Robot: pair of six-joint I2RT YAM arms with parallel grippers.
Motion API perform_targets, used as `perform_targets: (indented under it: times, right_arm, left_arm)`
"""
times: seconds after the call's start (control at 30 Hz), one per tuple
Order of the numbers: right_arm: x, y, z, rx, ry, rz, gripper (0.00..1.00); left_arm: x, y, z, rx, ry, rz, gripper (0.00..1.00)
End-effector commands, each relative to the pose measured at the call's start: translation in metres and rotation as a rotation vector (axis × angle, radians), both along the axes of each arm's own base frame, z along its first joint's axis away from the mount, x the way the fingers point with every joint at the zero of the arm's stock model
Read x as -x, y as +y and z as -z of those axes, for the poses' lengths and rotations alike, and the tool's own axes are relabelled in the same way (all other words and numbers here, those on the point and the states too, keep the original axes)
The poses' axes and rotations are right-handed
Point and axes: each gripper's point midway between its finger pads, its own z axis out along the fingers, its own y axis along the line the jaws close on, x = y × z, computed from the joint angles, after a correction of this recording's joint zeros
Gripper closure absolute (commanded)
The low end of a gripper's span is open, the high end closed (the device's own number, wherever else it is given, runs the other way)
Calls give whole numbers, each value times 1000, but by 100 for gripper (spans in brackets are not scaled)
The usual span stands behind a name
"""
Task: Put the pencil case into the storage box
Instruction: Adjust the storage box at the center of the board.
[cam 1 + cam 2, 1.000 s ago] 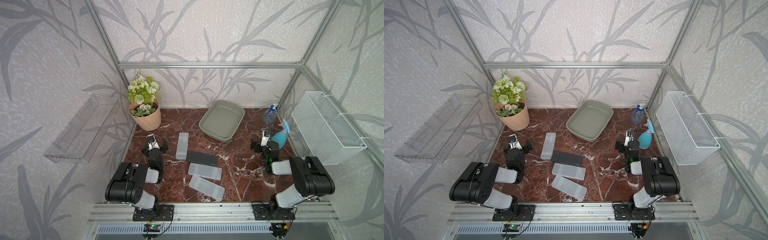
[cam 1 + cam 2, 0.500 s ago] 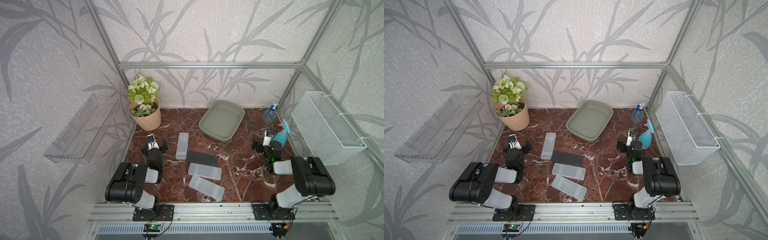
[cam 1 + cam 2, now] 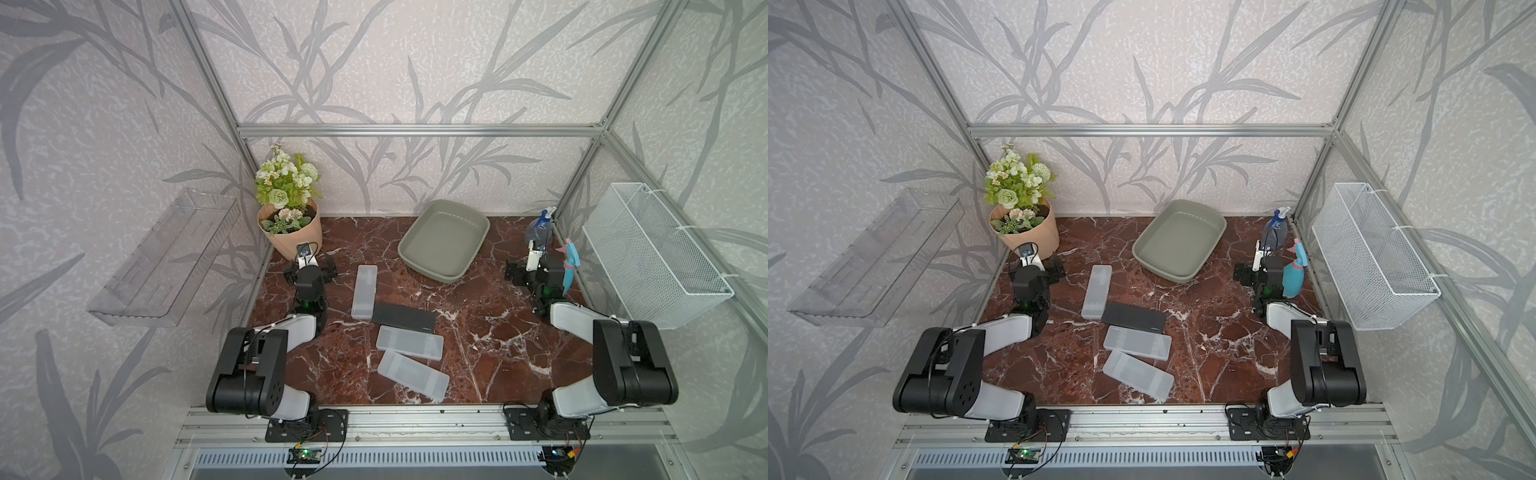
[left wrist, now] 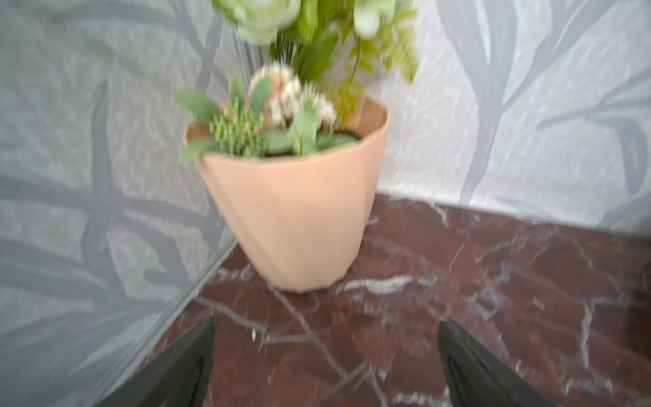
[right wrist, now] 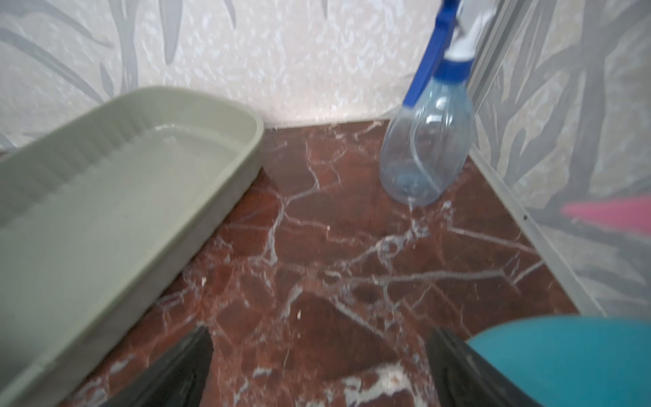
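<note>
The storage box is a shallow grey-green tub at the back centre, and it is empty. Several pencil cases lie mid-table: a frosted one, a black one and two more frosted ones. My left gripper is open over bare marble, facing the flower pot, left of the cases. My right gripper is open too, between the tub's wall and a teal bottle. Neither holds anything.
A peach flower pot stands at the back left. A clear spray bottle and a teal one stand by the right wall. A clear tray and a wire basket hang on the side walls.
Both grippers have shifted a little toward the back wall and stay open. The pencil cases and the tub have not moved.
</note>
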Motion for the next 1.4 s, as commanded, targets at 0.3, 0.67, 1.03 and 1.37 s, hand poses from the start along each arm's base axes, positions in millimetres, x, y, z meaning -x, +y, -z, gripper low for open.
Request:
perform_targets:
  times: [0.3,0.67,1.03,1.37]
  right_arm:
    - [17,-18,-25,-142,313,242,1]
    - [41,28,1,-263,579,122,1]
    - [73,43,-7,-267,612,74,1]
    - [90,43,-8,-264,596,70,1]
  left_arm:
    - [-29,-91,-39,217,193,208,14]
    - [-17,-255,28,395,713,291,21]
    - [-1,-319,112,760,1078,221,41]
    - [-14,-342,111,848,1043,159,41]
